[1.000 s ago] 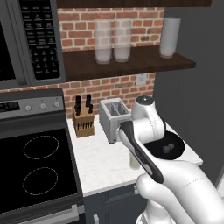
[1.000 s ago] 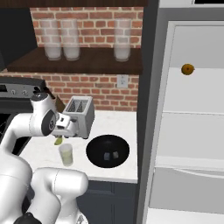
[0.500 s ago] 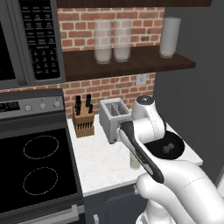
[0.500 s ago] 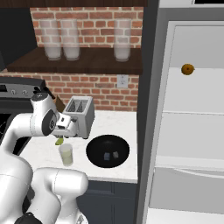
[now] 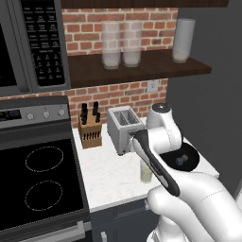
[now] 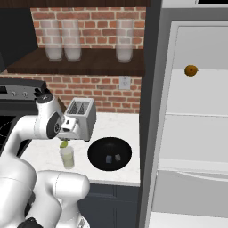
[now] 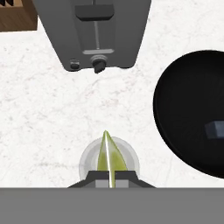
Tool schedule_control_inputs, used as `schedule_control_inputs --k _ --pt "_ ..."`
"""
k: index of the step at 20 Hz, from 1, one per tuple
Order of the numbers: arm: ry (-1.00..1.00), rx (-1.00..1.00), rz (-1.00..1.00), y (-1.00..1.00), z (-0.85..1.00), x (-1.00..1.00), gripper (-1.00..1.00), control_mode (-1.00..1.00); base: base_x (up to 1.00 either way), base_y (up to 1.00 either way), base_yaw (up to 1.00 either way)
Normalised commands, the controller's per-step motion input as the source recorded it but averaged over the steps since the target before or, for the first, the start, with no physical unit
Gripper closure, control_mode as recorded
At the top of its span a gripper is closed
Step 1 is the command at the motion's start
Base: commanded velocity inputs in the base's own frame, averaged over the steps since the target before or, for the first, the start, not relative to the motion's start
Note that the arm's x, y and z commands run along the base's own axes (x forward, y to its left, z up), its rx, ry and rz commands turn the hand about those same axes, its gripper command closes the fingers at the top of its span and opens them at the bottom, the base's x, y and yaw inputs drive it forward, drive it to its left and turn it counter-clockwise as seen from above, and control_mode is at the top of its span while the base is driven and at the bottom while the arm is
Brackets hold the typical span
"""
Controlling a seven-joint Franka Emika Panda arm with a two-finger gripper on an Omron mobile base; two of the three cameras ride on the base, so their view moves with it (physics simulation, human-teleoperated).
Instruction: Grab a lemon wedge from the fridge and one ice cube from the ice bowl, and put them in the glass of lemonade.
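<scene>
My gripper (image 7: 110, 176) is shut on the lemon wedge (image 7: 109, 155), a thin yellow-green sliver that hangs straight above the glass of lemonade (image 7: 89, 162). From the right base view the lemon wedge (image 6: 64, 144) sits just over the rim of the glass of lemonade (image 6: 67, 157), below the hand. The glass of lemonade (image 5: 146, 174) stands on the white counter, partly behind my arm. Beside it lies the black ice bowl (image 6: 109, 153) with two ice cubes (image 6: 117, 156) inside; the ice bowl (image 7: 192, 113) shows two cubes (image 7: 215, 128). The fridge (image 6: 196, 133) stands open on the right.
A grey toaster (image 7: 94, 30) and a wooden knife block (image 5: 90, 131) stand at the back of the counter. The black stove top (image 5: 35, 184) is to the left. Frosted glasses (image 6: 64, 40) stand on the shelf above. An orange ball (image 6: 191, 70) rests on a fridge shelf.
</scene>
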Motion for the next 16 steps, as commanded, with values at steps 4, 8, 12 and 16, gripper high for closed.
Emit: schedule_control_inputs --k 4,8,12,16 --pt "0.0 0.0 0.0 0.01 0.0 0.05 1.0 -1.0 0.0 0.0 0.0" --pt "0.0 0.0 0.0 0.0 -0.01 0.0 1.0 -1.0 0.0 0.0 0.0" --pt "0.0 0.0 0.0 0.0 -0.08 0.0 1.0 -1.0 0.0 0.0 0.0" --pt "0.0 0.0 0.0 0.0 -0.22 0.0 1.0 -1.0 0.0 0.0 0.0"
